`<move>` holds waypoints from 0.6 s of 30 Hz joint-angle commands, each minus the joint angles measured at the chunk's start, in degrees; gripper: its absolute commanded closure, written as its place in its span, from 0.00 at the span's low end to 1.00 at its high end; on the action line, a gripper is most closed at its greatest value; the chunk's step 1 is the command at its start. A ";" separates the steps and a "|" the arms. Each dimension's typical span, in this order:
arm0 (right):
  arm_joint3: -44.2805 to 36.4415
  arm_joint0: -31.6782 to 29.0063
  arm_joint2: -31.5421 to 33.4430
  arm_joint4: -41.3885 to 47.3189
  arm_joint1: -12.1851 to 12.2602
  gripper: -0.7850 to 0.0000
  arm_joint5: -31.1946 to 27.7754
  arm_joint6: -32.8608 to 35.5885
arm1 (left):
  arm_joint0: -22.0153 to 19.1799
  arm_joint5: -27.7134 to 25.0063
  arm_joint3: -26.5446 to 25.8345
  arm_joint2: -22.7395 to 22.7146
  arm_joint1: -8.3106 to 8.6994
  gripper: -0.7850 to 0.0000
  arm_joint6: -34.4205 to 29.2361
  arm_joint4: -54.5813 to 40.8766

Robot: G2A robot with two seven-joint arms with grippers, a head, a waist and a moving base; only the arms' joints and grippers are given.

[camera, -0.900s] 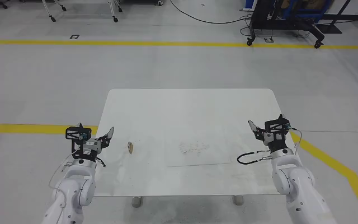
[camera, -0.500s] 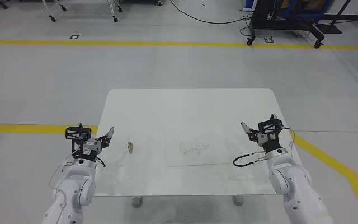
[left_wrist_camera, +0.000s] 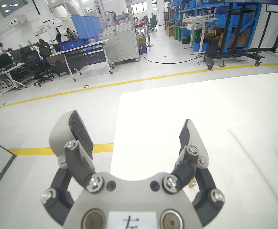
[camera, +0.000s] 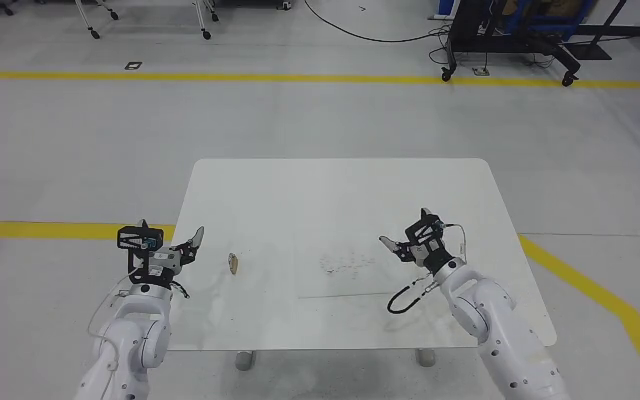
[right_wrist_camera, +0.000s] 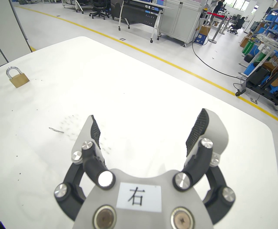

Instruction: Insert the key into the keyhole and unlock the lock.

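White table [camera: 340, 190], surface scuffed, with a patch of small marks near the middle. Brass padlock [right_wrist_camera: 17, 78] sat toward the table's left side, shackle shut. Key [right_wrist_camera: 56, 130] lay flat beside the marks, well apart from the padlock. Left gripper [left_wrist_camera: 130, 128] hung at the left edge, jaws spread, empty. Right gripper [right_wrist_camera: 147, 121] was over the table, jaws spread, empty. Pale floor [camera: 300, 110] had yellow lines [camera: 250, 76]; blue shelving [left_wrist_camera: 217, 19] and office chairs [left_wrist_camera: 37, 65] stood behind.

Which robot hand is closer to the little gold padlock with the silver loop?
Left. The left gripper sits just beside the small brass padlock, at the table's edge. The right gripper hangs well across the white table from it.
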 commanded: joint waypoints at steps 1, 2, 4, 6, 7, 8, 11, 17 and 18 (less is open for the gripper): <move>0.00 0.00 0.00 0.00 0.00 0.00 -0.01 0.00 | 0.00 0.00 0.00 0.00 0.00 0.00 0.00 0.00; 0.20 -0.04 -0.07 -0.23 0.01 0.00 -0.01 0.23 | 0.00 0.00 0.00 0.00 0.00 0.00 0.00 0.00; 1.28 0.61 -1.20 -2.10 0.03 0.00 -1.23 2.21 | 0.00 0.00 0.00 0.00 0.00 0.00 0.00 0.00; 3.29 2.31 -2.77 0.83 -0.03 0.00 -7.86 1.00 | 0.00 0.00 0.00 0.00 0.00 0.00 0.00 0.00; 4.56 3.41 -3.17 0.64 0.05 0.00 -10.65 0.72 | 0.00 0.00 0.00 0.00 0.00 0.00 0.00 0.00; 5.34 4.24 -3.95 1.17 0.05 0.00 -13.72 -0.25 | 0.00 0.00 0.00 0.00 0.00 0.00 0.00 0.00; 7.89 6.82 -6.24 0.89 0.07 0.00 -21.26 -2.49 | 0.00 0.00 0.00 0.00 0.00 0.00 0.00 0.00; 12.48 12.85 -12.34 -4.63 -0.14 0.00 -32.26 -4.38 | 0.00 0.00 0.00 0.00 0.00 0.00 0.00 0.00; 13.20 13.75 -13.49 -5.64 -0.24 0.00 -33.22 -4.34 | 0.00 0.00 0.00 0.00 0.00 0.00 0.00 0.00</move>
